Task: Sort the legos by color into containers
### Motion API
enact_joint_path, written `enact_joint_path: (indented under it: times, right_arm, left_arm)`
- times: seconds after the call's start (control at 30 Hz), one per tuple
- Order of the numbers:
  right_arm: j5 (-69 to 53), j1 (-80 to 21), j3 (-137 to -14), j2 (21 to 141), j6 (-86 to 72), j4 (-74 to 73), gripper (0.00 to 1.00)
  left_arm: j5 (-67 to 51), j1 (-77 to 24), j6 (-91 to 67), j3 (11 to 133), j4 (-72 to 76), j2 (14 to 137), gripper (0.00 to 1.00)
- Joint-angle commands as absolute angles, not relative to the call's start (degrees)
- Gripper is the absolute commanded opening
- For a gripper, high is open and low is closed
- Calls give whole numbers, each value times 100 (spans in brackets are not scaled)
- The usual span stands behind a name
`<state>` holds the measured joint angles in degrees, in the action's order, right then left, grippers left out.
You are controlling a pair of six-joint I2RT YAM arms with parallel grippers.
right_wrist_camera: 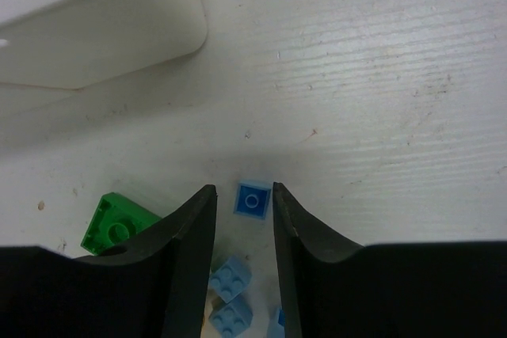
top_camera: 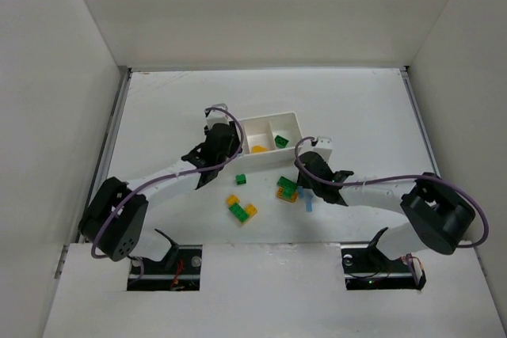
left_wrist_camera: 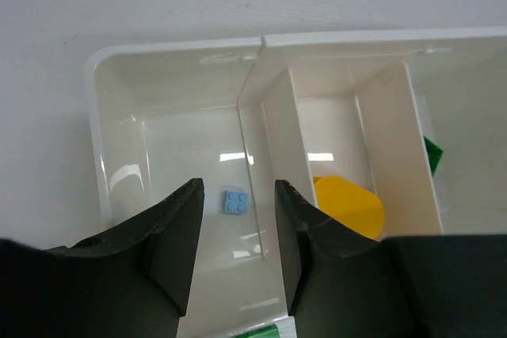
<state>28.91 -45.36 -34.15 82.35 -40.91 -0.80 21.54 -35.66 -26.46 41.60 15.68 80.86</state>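
The white tray [top_camera: 273,119] has three containers side by side. In the left wrist view a pale blue lego [left_wrist_camera: 234,202] lies loose on the floor of the left one, right under my open left gripper [left_wrist_camera: 238,187]. A yellow piece [left_wrist_camera: 348,203] lies in the middle one and a green lego [left_wrist_camera: 432,156] in the right one. My right gripper [right_wrist_camera: 242,190] is low over the table, open, its tips on either side of an upside-down blue lego [right_wrist_camera: 253,199]. The right finger is almost against this lego. Two more blue legos [right_wrist_camera: 230,275] lie between the fingers further back.
A green brick [right_wrist_camera: 119,223] lies just left of the right gripper, and the tray's corner [right_wrist_camera: 103,21] is above it. On the table in front of the tray are a lone green brick [top_camera: 240,179], a yellow-green cluster [top_camera: 242,210] and a green-orange pair [top_camera: 287,188].
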Motion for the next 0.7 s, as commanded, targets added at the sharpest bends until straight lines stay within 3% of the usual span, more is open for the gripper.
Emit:
enact_joint_path:
  times: [0.0, 0.13, 0.23, 0.47, 0.67]
  right_arm:
    - [3111, -4645, -3647, 8323, -4192, -202, 38]
    - [3155, -4654, -3674, 8332, -4333, -272, 23]
    - [3269, -4697, -3753, 8104, -4298, -334, 18]
    - [3095, -5066, -4612, 7436, -3815, -282, 18]
    - [2137, -5260, -6018, 8330, -3384, 579, 19]
  left_arm:
    - [2285, -3730, -2514, 4008, 1933, 7559, 38]
    - [2233, -3924, -2496, 3938, 1978, 7269, 37]
    - [2224, -4117, -2461, 3841, 1951, 6988, 37]
    - [2346, -4197, -2548, 3271, 1986, 5855, 36]
    - [2742, -3951, -2768, 2717, 1776, 4695, 36]
